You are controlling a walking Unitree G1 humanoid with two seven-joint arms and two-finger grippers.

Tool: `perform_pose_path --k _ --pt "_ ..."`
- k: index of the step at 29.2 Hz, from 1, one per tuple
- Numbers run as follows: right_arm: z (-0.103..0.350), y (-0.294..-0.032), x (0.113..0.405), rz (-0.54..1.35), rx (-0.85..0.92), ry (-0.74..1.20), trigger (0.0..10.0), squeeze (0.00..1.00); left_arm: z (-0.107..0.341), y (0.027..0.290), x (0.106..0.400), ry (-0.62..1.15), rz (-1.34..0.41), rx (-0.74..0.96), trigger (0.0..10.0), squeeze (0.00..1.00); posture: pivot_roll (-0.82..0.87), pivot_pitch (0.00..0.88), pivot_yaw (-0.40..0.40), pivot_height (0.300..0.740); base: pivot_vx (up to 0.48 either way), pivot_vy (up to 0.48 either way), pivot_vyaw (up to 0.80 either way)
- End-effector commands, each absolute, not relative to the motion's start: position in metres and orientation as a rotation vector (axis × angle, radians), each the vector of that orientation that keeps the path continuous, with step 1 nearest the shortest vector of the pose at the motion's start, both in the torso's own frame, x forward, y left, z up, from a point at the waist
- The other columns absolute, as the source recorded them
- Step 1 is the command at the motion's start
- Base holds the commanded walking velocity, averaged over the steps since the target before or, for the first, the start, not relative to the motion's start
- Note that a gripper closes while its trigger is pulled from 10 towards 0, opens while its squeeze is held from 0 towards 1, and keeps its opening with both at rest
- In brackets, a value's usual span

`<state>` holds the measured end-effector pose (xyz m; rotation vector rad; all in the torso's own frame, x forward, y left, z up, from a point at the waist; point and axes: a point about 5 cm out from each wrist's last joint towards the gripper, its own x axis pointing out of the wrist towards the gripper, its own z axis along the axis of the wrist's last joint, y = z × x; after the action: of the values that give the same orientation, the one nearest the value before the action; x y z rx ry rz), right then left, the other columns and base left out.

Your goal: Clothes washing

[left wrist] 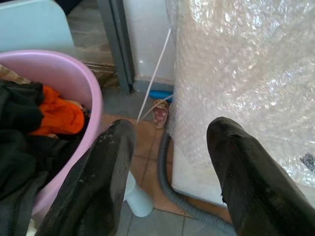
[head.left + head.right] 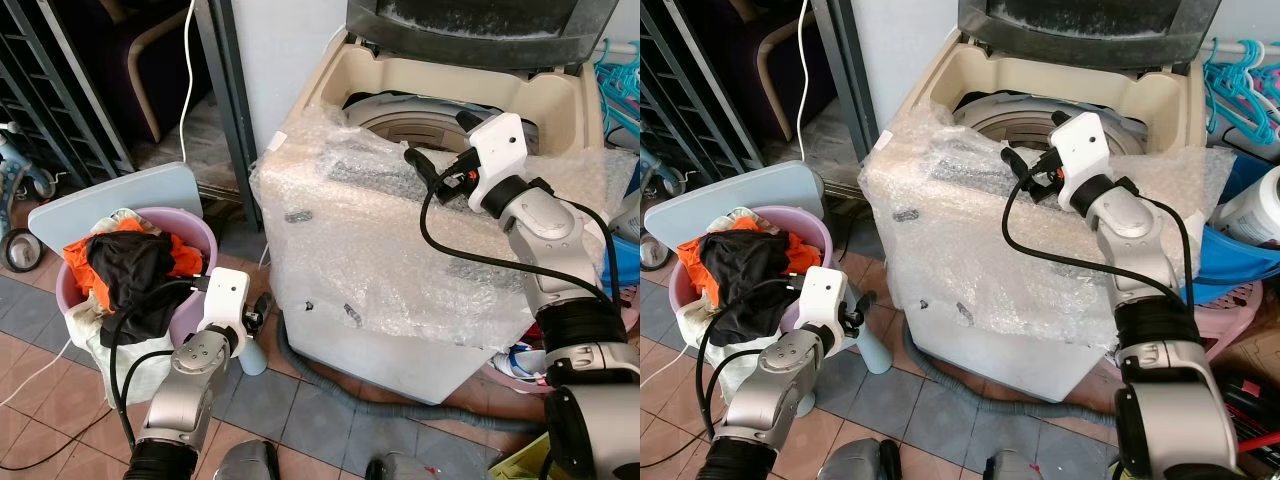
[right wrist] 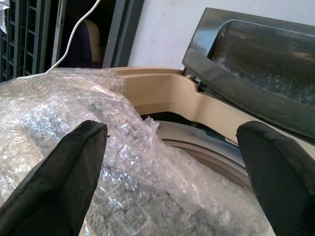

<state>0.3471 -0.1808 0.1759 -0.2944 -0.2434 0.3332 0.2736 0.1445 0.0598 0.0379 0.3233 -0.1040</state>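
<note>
A cream top-loading washing machine (image 2: 400, 70) stands against a white wall with its dark lid (image 2: 480, 25) raised, and its front and top edge are draped in a sheet of bubble wrap (image 2: 400, 250). The right gripper (image 3: 172, 162) hovers above the machine's front rim, over the bubble wrap and just in front of the round drum opening (image 2: 1040, 115) — its two black fingers are spread wide apart with nothing between them. To the robot's left, on a small pale blue chair, sits a pink laundry basket (image 2: 200, 240) heaped with clothes: an orange garment (image 2: 100, 250) and a black garment (image 2: 130, 275) on top, with a pale cloth (image 2: 125, 217) showing behind them. The chair's pale blue backrest stands behind the basket. The left gripper (image 1: 170, 167) hangs low between the basket and the machine, beside the basket's rim, its fingers also parted and holding nothing. A grey corrugated hose (image 2: 330, 385) runs along the floor at the machine's base — a white cord (image 2: 187, 70) hangs down the dark doorway beyond. Turquoise hangers (image 2: 1245, 80) cluster to the machine's right.
</note>
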Motion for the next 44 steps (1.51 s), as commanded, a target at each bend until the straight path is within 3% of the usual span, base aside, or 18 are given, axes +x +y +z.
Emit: perform_pose_path --k 1,5,6,15,22,44 --pt "0.178 -0.179 0.342 0.269 -0.264 -0.281 10.0 1.00 0.071 0.147 0.279 0.259 -0.067 0.030 10.0 0.00 -0.05 0.021 0.043 0.740 0.000 0.000 0.00" --pt "0.163 -0.173 0.330 0.119 -0.216 -0.248 10.0 1.00 0.091 0.150 0.290 0.154 -0.025 -0.050 10.0 0.00 -0.05 0.026 0.047 0.740 0.000 0.000 0.00" --pt "0.162 -0.165 0.326 0.079 -0.210 -0.251 10.0 0.00 0.096 0.151 0.293 0.111 -0.019 -0.068 10.0 0.00 -0.06 0.027 0.049 0.740 0.000 0.000 0.00" --pt "0.168 -0.124 0.315 0.117 -0.155 -0.300 10.0 0.00 0.087 0.134 0.290 0.143 -0.027 -0.144 10.0 0.00 -0.08 0.043 0.042 0.740 0.000 0.000 0.36" --pt "0.164 -0.116 0.314 0.101 -0.108 -0.263 10.0 0.00 0.086 0.128 0.291 0.146 -0.023 -0.128 10.0 0.00 -0.06 0.060 0.045 0.740 0.000 0.296 0.80" --pt "0.104 -0.152 0.290 0.041 -0.137 -0.020 10.0 0.00 0.091 0.143 0.288 0.060 -0.006 -0.113 10.0 0.00 -0.06 0.082 0.033 0.740 0.000 0.480 0.11"
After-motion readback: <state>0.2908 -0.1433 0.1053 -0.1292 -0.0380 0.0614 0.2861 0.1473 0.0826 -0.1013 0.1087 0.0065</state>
